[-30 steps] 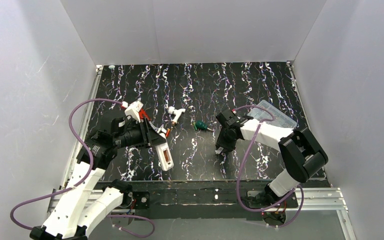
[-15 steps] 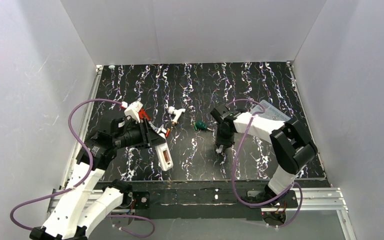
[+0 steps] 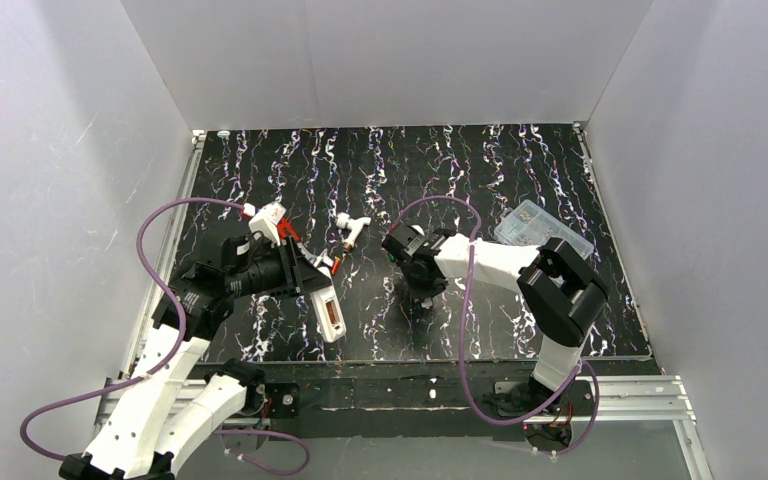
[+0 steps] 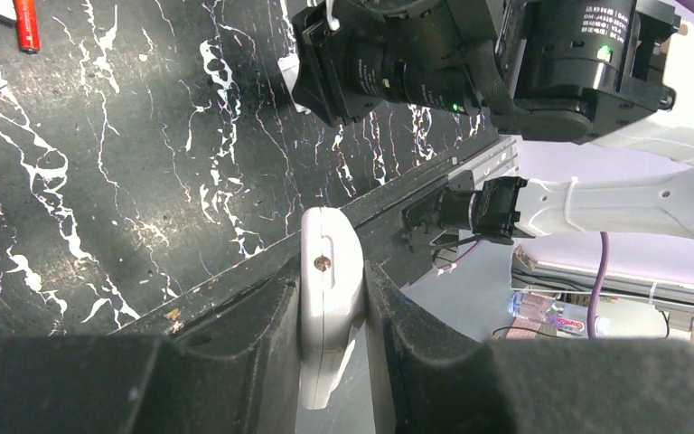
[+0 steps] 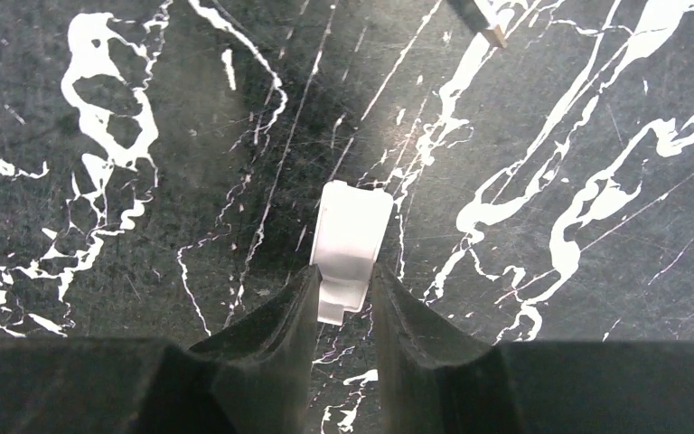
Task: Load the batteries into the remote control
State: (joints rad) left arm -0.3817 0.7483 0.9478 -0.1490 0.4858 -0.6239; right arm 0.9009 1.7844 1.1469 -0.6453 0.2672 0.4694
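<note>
My left gripper (image 3: 312, 278) is shut on the white remote control (image 3: 328, 308) and holds it above the table's left front. An orange strip shows in the remote's upturned bay. In the left wrist view the remote (image 4: 330, 244) stands end-on, squeezed between both fingers. One red-orange battery (image 4: 25, 23) lies on the table at that view's top left; in the top view this battery (image 3: 336, 264) sits just beyond the remote. My right gripper (image 5: 343, 271) is shut on a small flat whitish cover plate (image 5: 352, 226), low over the table's middle (image 3: 422, 295).
A clear plastic box (image 3: 543, 228) stands at the right. A red blocky tool (image 3: 285, 230) lies behind the left gripper and a small white piece (image 3: 353, 228) at centre. A thin metal tip (image 5: 479, 23) pokes into the right wrist view. The table's front rail (image 3: 400, 385) is near.
My right arm has swung left across the table, and its wrist now covers the green-handled screwdriver that showed before. The left arm and the remote have stayed in place.
</note>
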